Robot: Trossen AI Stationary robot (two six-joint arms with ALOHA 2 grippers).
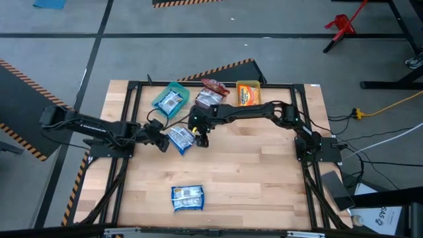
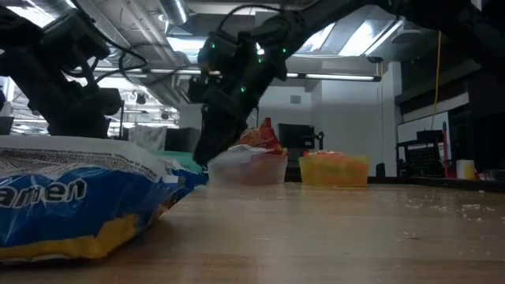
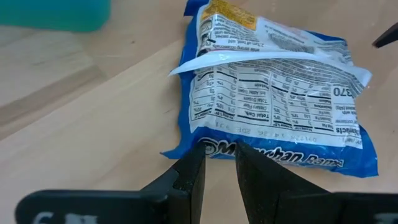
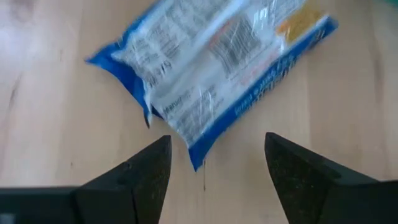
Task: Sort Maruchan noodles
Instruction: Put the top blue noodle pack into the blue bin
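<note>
A blue Maruchan noodles packet (image 1: 180, 139) lies flat on the wooden table, label side down, between my two grippers. My left gripper (image 1: 160, 141) comes from the table's left. Its fingers stand a narrow gap apart (image 3: 219, 165) at the packet's blue edge (image 3: 273, 155). My right gripper (image 1: 201, 139) reaches in from the right and stands wide open (image 4: 217, 162) just above one corner of the packet (image 4: 211, 62), with nothing between its fingers. A second blue packet (image 1: 188, 197) lies near the table's front edge. My left gripper has its fingertips (image 3: 193, 163) at the printed blue edge of the packet, slanting down from the table's left. I cannot tell whether they touch it. The packet lies flat on the table.
At the back stand a green bin (image 1: 170, 99) with a blue packet, a clear bin (image 1: 210, 96) with red packets and a yellow bin (image 1: 248, 94) with an orange one. Bare wood lies toward the right and front. The front packet fills the low view's left (image 2: 71, 205).
</note>
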